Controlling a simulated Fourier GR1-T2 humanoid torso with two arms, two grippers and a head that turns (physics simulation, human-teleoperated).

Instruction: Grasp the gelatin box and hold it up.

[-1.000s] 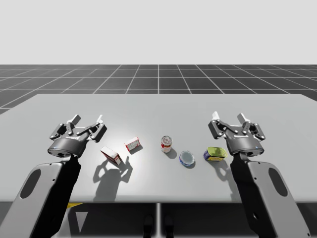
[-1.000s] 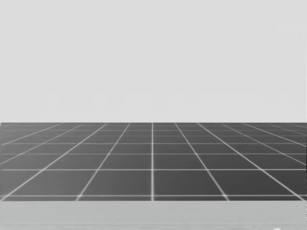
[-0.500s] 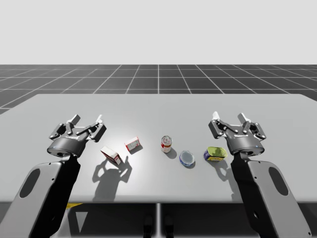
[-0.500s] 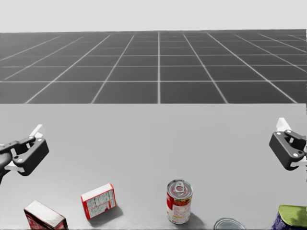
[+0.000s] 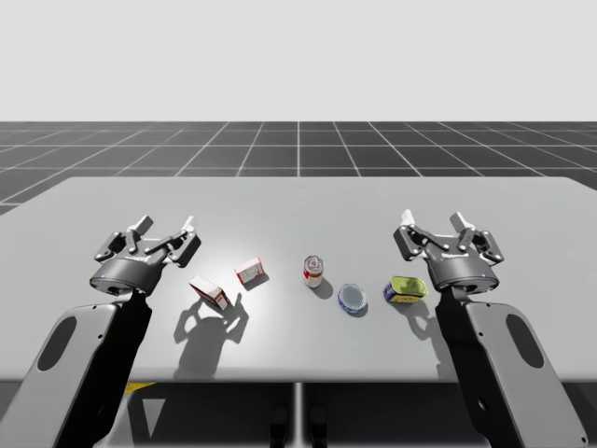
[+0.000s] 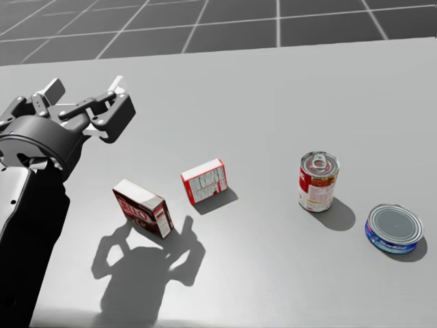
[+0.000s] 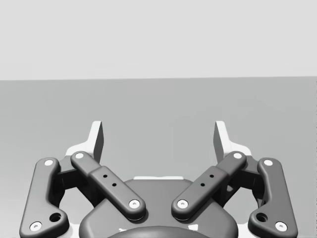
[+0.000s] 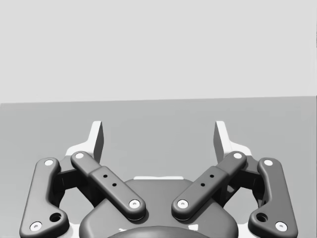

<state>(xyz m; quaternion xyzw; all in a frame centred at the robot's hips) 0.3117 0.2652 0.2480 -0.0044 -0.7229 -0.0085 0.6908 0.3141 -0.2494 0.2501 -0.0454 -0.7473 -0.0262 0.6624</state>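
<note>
Where the grey table (image 5: pixel 298 201) spans the middle of the high view, my left gripper (image 5: pixel 164 226) hovers at centre left. Its fingers are spread wide and hold nothing. In the left wrist view, bare table lies ahead of that gripper (image 7: pixel 158 134).

Just to its lower right sits a dark red box (image 5: pixel 210 292). The small red and white gelatin box (image 5: pixel 250 272) rests on the table near it, up and to the right, apart from it and clear of both grippers.

Near centre stands an upright red and white can (image 5: pixel 313 271). To its lower right is a flat blue round can (image 5: pixel 353 298), then a squat blue can with a yellow-green top (image 5: pixel 407 288).

Above that, at centre right, my right gripper (image 5: pixel 432 222) hovers, equally wide open and empty.
</note>
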